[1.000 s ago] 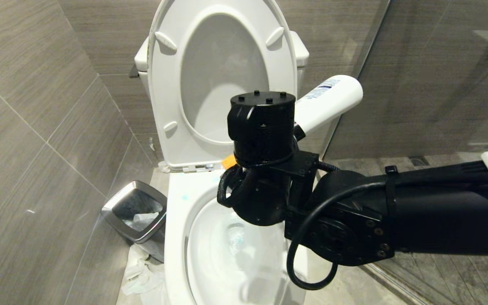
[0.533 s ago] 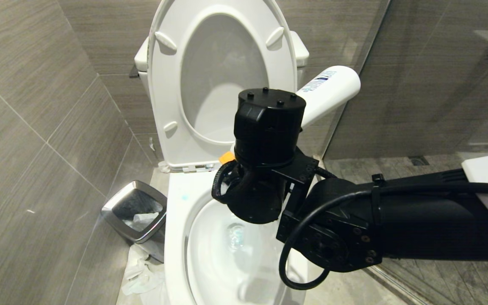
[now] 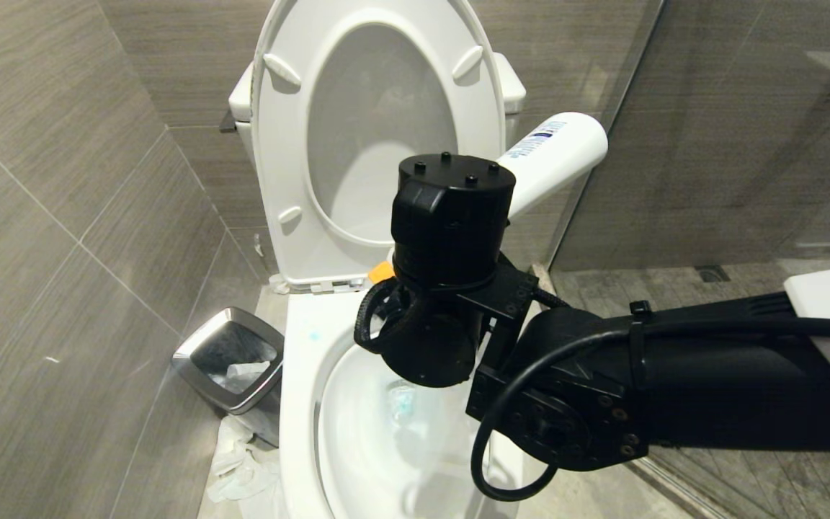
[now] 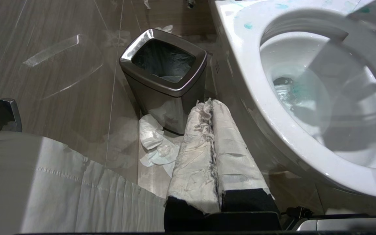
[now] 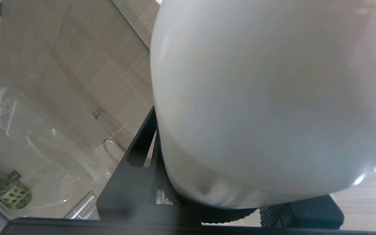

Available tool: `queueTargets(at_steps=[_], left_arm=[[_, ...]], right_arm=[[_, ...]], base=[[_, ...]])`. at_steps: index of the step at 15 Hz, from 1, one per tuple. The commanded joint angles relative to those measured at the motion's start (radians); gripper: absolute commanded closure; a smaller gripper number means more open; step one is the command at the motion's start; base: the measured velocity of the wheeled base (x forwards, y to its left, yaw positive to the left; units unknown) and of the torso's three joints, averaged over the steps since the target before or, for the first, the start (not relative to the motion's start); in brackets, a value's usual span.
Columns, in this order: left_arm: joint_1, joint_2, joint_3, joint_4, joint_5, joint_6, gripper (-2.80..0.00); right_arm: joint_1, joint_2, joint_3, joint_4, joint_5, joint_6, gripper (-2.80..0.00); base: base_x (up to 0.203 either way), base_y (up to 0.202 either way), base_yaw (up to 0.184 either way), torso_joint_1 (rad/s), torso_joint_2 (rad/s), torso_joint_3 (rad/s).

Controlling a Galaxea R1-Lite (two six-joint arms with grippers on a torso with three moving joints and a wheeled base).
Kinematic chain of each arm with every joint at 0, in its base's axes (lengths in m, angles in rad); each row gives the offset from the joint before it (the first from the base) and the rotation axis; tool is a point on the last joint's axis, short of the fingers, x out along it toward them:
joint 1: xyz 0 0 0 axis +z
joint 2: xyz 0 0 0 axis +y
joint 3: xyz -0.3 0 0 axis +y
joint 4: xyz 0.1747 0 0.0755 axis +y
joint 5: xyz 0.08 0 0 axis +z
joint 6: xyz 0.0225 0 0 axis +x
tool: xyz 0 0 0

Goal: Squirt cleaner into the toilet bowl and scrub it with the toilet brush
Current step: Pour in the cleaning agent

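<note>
The cleaner (image 3: 555, 155) is a white bottle tipped base-up, its orange cap (image 3: 382, 272) pointing down at the back rim of the toilet bowl (image 3: 300, 404). My right gripper (image 5: 227, 182) is shut on the bottle's body (image 5: 259, 98). In the head view the black right wrist (image 3: 451, 216) hides the fingers. Turquoise liquid (image 3: 402, 396) tints the water, and blue spots (image 4: 248, 25) mark the bowl rim (image 4: 246, 65). My left gripper (image 4: 211, 104), with white-wrapped fingers, is shut and empty, low beside the bowl. The toilet brush is out of view.
The seat and lid (image 3: 379, 130) stand raised. A steel-rimmed bin (image 3: 231, 367) sits left of the toilet, with crumpled tissue (image 3: 242, 468) on the floor by it. A glass shower partition (image 3: 710, 144) runs along the right, green slippers (image 5: 8, 192) behind it. Tiled wall stands close on the left.
My right wrist has rolled, tipping the bottle steeper. Its base has risen and the cap has edged left over the bowl's back rim. The left arm has stayed still.
</note>
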Motion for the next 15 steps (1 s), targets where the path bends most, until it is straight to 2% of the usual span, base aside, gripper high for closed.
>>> queueTargets(at_steps=[1, 12, 15], left_arm=[[0.0, 0.002, 0.0, 0.0, 0.0, 0.0, 0.0], [0.0, 0.002, 0.0, 0.0, 0.0, 0.0, 0.0], [0.0, 0.002, 0.0, 0.0, 0.0, 0.0, 0.0]], right_arm=[[0.002, -0.002, 0.002, -0.004, -0.008, -0.014, 0.0], [0.002, -0.02, 0.003, -0.004, 0.0, -0.004, 0.0], [0.003, -0.036, 0.022, -0.041, 0.002, 0.033, 0.0]], base=[[0.0, 0.0, 0.0, 0.0, 0.0, 0.0], [0.0, 0.0, 0.0, 0.0, 0.0, 0.0], [0.0, 0.0, 0.0, 0.0, 0.0, 0.0]])
